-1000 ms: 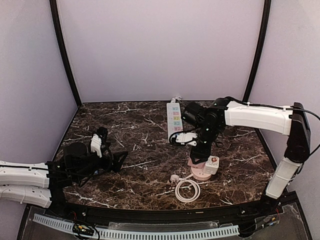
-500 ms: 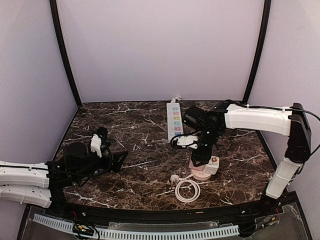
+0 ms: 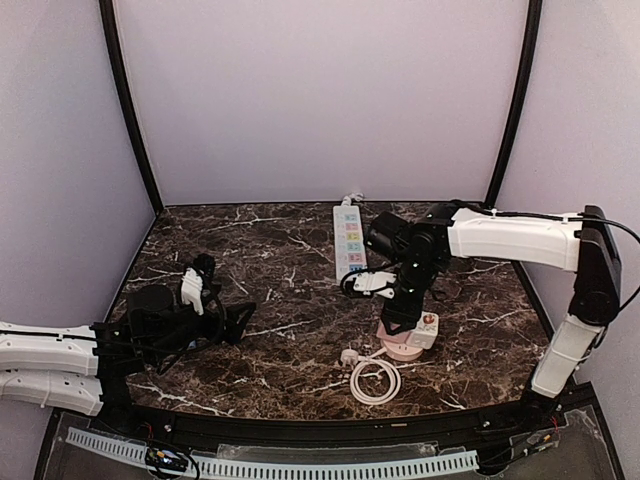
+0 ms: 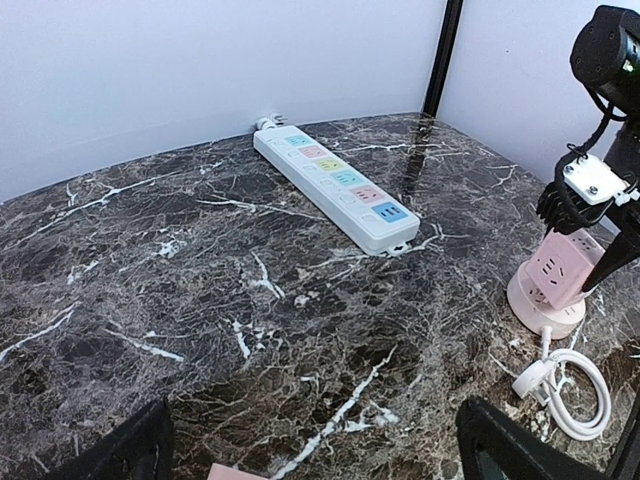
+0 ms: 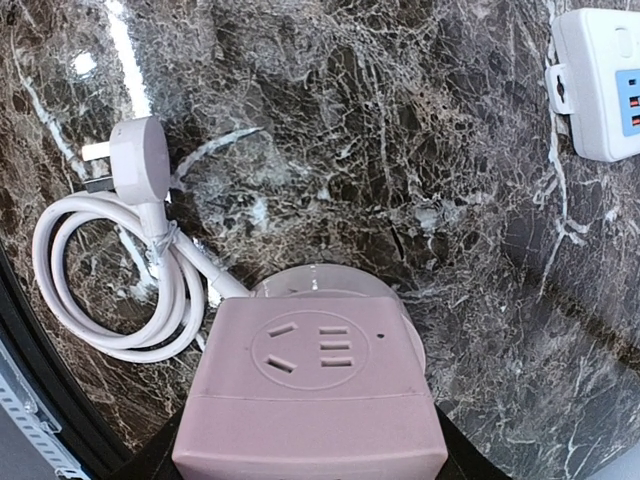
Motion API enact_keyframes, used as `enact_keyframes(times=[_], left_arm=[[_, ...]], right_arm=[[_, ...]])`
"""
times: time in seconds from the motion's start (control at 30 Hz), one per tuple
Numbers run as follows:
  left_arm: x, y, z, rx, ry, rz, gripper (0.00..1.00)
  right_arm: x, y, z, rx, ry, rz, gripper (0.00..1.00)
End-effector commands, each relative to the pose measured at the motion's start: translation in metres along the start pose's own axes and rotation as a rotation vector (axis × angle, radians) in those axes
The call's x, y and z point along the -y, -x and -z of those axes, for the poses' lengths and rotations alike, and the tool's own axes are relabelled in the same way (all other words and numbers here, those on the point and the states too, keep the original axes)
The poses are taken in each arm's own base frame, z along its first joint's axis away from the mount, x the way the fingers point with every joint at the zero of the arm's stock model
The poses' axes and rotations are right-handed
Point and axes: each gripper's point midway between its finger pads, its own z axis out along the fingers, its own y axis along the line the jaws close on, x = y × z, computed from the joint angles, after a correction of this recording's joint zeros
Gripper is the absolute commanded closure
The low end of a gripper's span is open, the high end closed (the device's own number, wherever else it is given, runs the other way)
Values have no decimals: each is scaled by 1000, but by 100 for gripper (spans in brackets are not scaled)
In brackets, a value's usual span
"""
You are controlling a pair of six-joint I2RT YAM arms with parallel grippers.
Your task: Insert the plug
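right jaws: my right gripper (image 3: 401, 322) is about half open, straddling the pink socket cube (image 5: 310, 400). One finger sits on each side and both look pressed against its side walls, so I count it as held.
right view: I'm looking straight down the cube's top face, with one socket outlet in plain sight. My dark fingers show only at the two bottom corners of the frame.
cube: tilted on its round base (image 5: 322, 276), which rests on the marble table (image 3: 280, 250) in the near-right part.
plug: white plug (image 5: 135, 150) lies flat on the table with its pins bare, near the cube's base on the side toward my left arm. It's in no socket and neither gripper touches it.
cord: white cord (image 5: 60, 290) runs from the plug into a loose coil just beside the base, tied with a small band.
power strip: white power strip (image 4: 335, 180) with coloured outlets lies flat at back centre. Its near end is close to my right wrist and it's well apart from the plug.
left jaws: my left gripper (image 4: 315, 455) is wide open and holds nothing.
left arm: low over the left side of the table, pointing toward the strip and cube, well apart from both.
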Motion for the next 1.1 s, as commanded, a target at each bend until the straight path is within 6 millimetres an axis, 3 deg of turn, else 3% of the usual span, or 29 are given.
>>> enact_keyframes(times=[0.0,0.4,0.8,1.07], left_arm=[[-1,-3,3,4,-4,-7,1],[-2,0,7,19,-9,-2,1],[-2,0,7,20,-10,-2,1],[-2,0,6,20,-7,-2,1]], right_arm=[[5,2,-3,-20,23,-51,100],[7,-4,-10,-90,33,-98,100],[30,1,0,-82,-87,-66,100],[31,16,11,-17,-88,-49,100]])
